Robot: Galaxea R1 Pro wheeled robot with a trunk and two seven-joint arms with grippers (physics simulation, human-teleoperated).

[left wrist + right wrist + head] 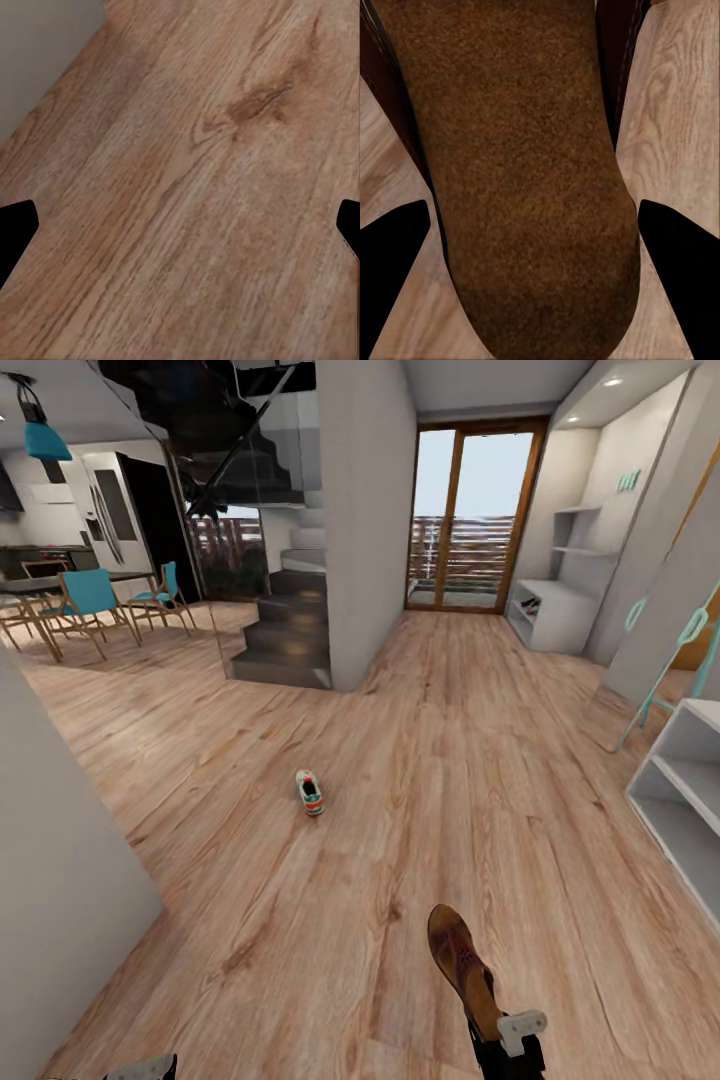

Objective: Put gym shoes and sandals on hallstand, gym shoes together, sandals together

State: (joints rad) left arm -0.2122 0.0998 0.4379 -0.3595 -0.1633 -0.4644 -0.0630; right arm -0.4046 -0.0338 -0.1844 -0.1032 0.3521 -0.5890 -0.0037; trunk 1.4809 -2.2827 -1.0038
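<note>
We hold one brown sandal (462, 968) clamped in our right gripper (508, 1042), raised above the corridor floor (430, 780); the wrist view shows its tan insole (521, 187) between the two fingertips. Our left gripper (180, 225) hangs with fingers spread wide over bare planks. One gym shoe (310, 792) lies alone mid-floor, with open floor all around it. The hallstand (690, 800) edges in at our right, a grey wall (60, 860) close on our left.
</note>
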